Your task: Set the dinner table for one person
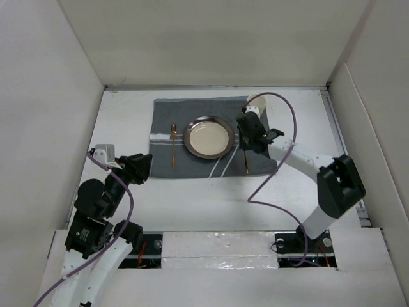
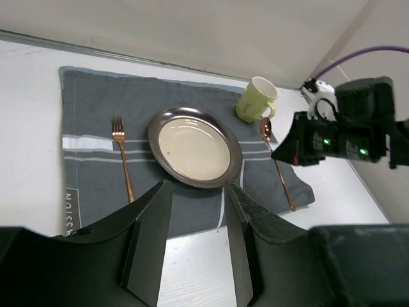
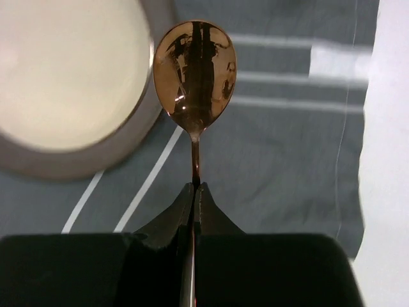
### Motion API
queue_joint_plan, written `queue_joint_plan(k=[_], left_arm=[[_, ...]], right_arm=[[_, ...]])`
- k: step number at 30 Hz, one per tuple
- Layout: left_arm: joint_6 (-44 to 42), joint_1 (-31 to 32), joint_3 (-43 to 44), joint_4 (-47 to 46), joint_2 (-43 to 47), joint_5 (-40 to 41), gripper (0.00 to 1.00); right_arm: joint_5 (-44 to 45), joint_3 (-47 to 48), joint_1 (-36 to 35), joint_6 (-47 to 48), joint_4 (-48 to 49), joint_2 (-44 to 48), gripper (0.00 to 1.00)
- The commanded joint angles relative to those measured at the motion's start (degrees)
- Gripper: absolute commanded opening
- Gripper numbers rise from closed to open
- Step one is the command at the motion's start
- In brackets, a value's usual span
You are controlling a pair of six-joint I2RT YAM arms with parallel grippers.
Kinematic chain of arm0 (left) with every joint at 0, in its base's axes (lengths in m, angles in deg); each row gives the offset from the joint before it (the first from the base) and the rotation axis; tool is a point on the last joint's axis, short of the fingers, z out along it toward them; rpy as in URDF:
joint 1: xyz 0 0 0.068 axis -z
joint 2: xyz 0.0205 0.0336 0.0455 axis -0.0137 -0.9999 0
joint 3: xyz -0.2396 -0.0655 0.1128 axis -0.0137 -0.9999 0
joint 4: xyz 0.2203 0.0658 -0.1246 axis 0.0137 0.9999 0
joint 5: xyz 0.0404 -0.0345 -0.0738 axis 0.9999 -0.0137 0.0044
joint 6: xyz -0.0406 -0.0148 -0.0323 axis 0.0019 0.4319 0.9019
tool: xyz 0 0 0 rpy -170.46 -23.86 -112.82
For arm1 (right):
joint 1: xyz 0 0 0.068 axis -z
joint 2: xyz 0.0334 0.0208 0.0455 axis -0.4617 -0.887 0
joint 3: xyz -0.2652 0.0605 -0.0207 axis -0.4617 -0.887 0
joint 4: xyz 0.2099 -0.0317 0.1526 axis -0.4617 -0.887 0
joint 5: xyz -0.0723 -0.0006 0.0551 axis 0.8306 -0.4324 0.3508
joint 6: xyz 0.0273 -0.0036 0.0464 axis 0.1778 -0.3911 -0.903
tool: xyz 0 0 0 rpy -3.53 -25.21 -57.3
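SETTING FOR ONE: My right end effector (image 3: 195,188) is pinched shut on the thin neck of a copper-coloured spoon (image 3: 195,70), just behind its bowl, on the right side of the place setting. The spoon looks light, stiff and mirror-polished, so probably slippery. The narrow handle is the only sensible place to take it. A grip this close to the bowl leaves the long tail free to swing if the pinch slackens. I cannot tell whether the spoon is clear of the cloth or resting on it.

The spoon sits just beside a metal-rimmed plate (image 1: 209,137) at the middle of a dark grey striped mat (image 1: 166,115). A matching fork (image 1: 172,146) lies on the mat to the plate's left, and a pale green mug (image 2: 255,99) stands at the far right corner. My left end effector (image 2: 195,192) hangs over the near left of the scene, its jaws parted and holding nothing.

The white bench (image 1: 192,198) carries it all and spreads well beyond the mat on every side but the far one. It looks hard, smooth and rigid, so metal would likely skid on it. The cloth is soft and could bunch if dragged.

Plain white walls (image 1: 223,38) close in on the left, far and right sides. The mug stands near my right wrist and could be knocked.
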Motion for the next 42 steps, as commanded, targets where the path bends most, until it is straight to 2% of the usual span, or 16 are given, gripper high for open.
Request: queue_joint_plan(k=[1, 6, 12, 27, 33, 37, 42], left_arm=[[0.38, 0.35, -0.38, -1.23, -0.71, 1.72, 0.36], [0.56, 0.35, -0.29, -0.97, -1.59, 2.34, 0.36], [0.64, 0.35, -0.29, -0.71, -2.73, 2.87, 0.36], [0.64, 0.35, -0.29, -0.62, -4.05, 3.04, 0.36], [1.0, 0.35, -0.21, -0.36, -4.14, 3.66, 0.37], [1.0, 0.35, -0.29, -0.36, -4.32, 3.92, 0.38], [1.08, 0.35, -0.12, -0.01, -4.49, 4.79, 0.4]], right_arm=[[-3.0, 6.93, 2.94, 6.33, 5.14, -5.84, 0.0], [-5.89, 14.84, 7.33, 6.25, 6.02, -14.02, 0.0], [-7.21, 17.58, 10.23, 4.49, 7.61, -19.74, 0.0], [-10.02, 16.7, 13.05, 3.52, 9.19, -25.19, 0.0], [-11.34, 16.79, 13.05, 3.34, 9.81, -25.46, 0.28], [-10.82, 15.22, 13.05, 2.99, 10.33, -22.92, 0.37], [-11.61, 11.35, 11.65, 2.99, 11.03, -12.91, 0.45]])
